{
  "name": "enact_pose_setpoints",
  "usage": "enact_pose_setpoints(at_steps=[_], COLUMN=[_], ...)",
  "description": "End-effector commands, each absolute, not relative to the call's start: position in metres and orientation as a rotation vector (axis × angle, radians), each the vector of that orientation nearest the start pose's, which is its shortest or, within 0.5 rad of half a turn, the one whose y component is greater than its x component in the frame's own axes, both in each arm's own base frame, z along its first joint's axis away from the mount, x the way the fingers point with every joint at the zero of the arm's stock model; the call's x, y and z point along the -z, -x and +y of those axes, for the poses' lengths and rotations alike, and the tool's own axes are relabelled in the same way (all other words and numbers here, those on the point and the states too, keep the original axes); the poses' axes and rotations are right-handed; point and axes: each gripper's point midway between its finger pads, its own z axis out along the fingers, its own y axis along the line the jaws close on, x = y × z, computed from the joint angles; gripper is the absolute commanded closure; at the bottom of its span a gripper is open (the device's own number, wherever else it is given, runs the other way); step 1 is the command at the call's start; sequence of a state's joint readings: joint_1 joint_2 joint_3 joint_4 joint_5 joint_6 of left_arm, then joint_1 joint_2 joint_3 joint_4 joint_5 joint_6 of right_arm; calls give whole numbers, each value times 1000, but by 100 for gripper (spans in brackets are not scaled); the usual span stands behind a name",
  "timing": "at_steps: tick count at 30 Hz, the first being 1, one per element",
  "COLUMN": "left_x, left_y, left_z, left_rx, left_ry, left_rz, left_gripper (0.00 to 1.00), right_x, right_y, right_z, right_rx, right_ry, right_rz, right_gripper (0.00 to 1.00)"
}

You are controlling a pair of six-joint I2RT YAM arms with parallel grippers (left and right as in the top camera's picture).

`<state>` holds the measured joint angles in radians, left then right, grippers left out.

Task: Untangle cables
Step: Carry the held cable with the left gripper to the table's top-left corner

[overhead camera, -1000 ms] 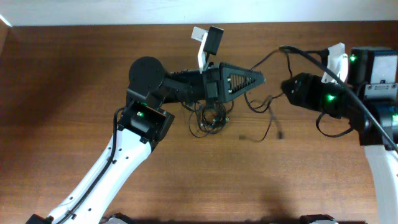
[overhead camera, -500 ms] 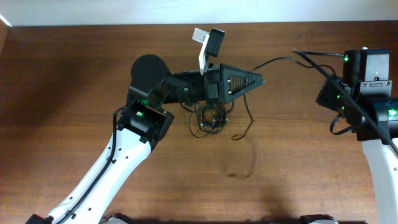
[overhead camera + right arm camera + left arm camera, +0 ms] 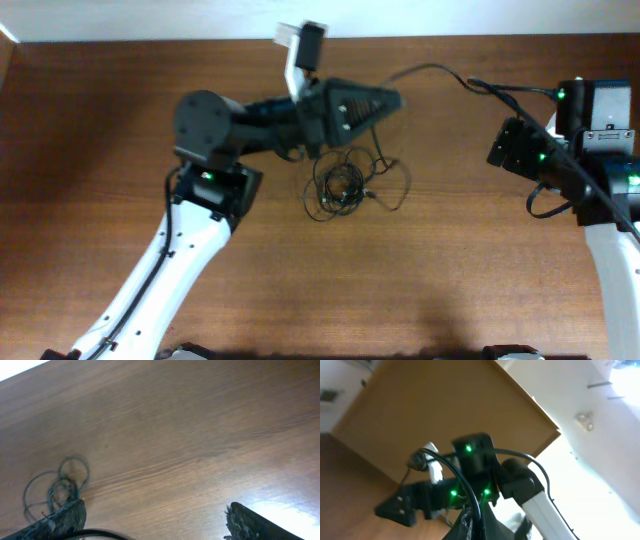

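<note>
From overhead, your left gripper [image 3: 393, 99] is pinched together, and a strand [image 3: 428, 67] of the cables [image 3: 340, 185] comes off its tip. The strand arcs toward 2 o'clock and reaches the right gripper [image 3: 512, 146]. The knotted bulk lies on the table [image 3: 120, 120] at 7 o'clock from the left tip, near it. From the right gripper it lies at about 9 o'clock, well apart, so the left arm is nearer. In the left wrist view, the strand climbs from the closed fingers at 6 o'clock toward the right arm [image 3: 520, 485]. In the right wrist view, the jaws stand wide apart with a black cable running into the gap at the bottom left. The cables sit at 8 o'clock, just above one fingertip [image 3: 62, 519]. I judge that your next reach with the right follows the strand's 8-to-2 axis.
</note>
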<state>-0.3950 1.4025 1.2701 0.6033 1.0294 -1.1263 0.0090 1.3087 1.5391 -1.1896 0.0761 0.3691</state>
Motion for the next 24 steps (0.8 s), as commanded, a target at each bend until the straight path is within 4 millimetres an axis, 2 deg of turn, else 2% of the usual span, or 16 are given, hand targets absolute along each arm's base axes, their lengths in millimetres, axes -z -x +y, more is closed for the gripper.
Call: enact_pose_setpoints(at_steps=[1,7,10,11,12,19,22,24], left_x=[-503,-479,-477,-477,-481,-515,-515,-501], left_y=[-296,-358,-376,-378,-382,-375,-377,-387], left_z=[-248,-181,-142,-134,-114,-72,-56,-42], left_rx=[1718,1583,1506,1495,1477,1387,1337,1285], left_ry=[-547,-248,-151,-131,-74,-62,-47,5], left_rz=[1415,1547,1549,1547,1536,1425,1422,1462], left_gripper=[100,100,100,100,100,100,100,100], right_x=[-281,-278,-276,-276,-275,-274,-274,-274], right_y=[-319,-312,-308,-307,-305,-305,-305,-305], right_z=[-4,-30,-45,-48,-52,-51,-50,-49], right_rx=[-167,-131,-112,-109,-102,-103,-110,-118], right_ry=[-461,-573,-637,-648,-666,-666,-661,-659], right_rz=[2498,2498,2493,2493,2494,2497,2499,2500], right_gripper=[9,2,0,0,0,1,1,1])
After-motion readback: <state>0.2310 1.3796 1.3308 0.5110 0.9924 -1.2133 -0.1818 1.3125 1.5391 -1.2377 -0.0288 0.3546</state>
